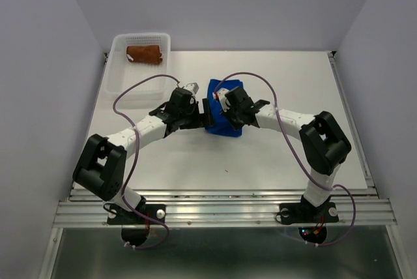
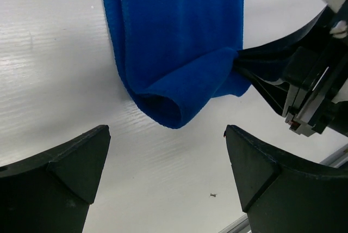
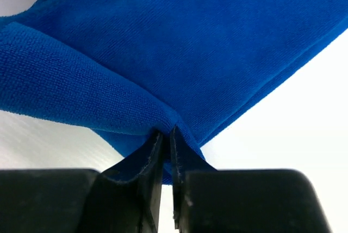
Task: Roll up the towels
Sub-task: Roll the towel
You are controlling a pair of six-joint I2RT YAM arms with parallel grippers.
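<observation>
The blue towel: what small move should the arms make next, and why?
Probably the left gripper should ease forward and close on the free side of the curled end of the blue towel. It stands wide open just short of that curl, while the right gripper alone pinches the other side. A second grip would likely keep the roll even.

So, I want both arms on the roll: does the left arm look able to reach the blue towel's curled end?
Probably yes. The left arm has its jaws wide open facing the curled end of the blue towel, only bare table between. The right arm pinches one corner, to the side.
</observation>
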